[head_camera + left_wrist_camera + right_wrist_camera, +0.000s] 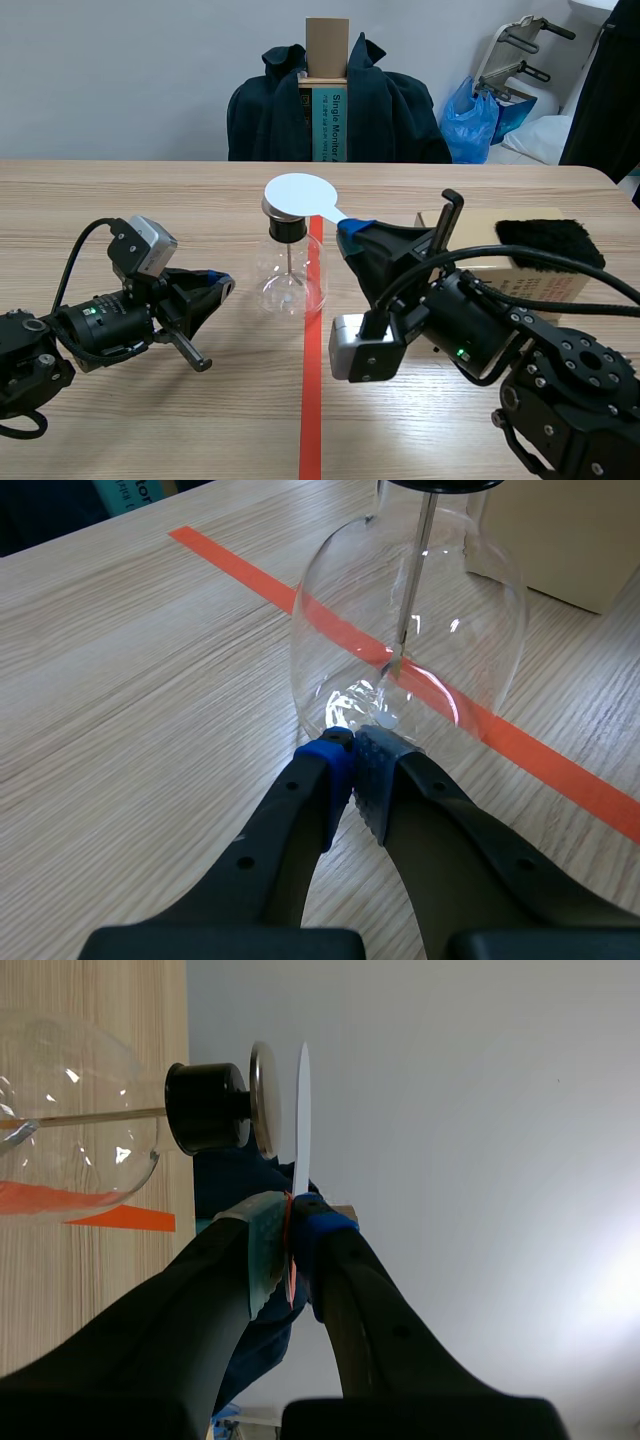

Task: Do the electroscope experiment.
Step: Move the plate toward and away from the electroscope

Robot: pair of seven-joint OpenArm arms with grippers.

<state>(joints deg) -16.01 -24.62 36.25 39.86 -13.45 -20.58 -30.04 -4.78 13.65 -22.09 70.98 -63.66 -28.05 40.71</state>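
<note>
right gripper [355,228]: nearest the camera, on the arm that comes in from the right; its pads are clamped on the thin handle of a flat round white paddle [302,195].
white paddle: held flat over the top of the electroscope. In the right wrist view its face is just beside the round metal disc [263,1100], with a thin gap between the two.
metal disc: sits on a black stopper [283,229] that plugs the neck of the flask.
clear glass flask [290,280]: stands upright near the middle of the pale wooden table [150,200]. A thin metal rod [420,570] hangs from the stopper down into the bulb.
orange-red tape line [312,380]: runs along the table away from the robot; the flask's base sits partly on it.
left gripper [355,745]: low over the table on the flask's left, its fingers pressed together with nothing between them. The tips are a little to the left of the glass bulb; they do not touch it.
tan cardboard box [545,285]: behind the right arm, with a black fuzzy pad [550,243] lying on top of it.
dark jacket [400,110]: draped over a chair at the far side of the table, with a teal box [325,120] standing upright against it.
blue plastic bag [475,120]: beyond the table, to the right of the jacket.
</note>
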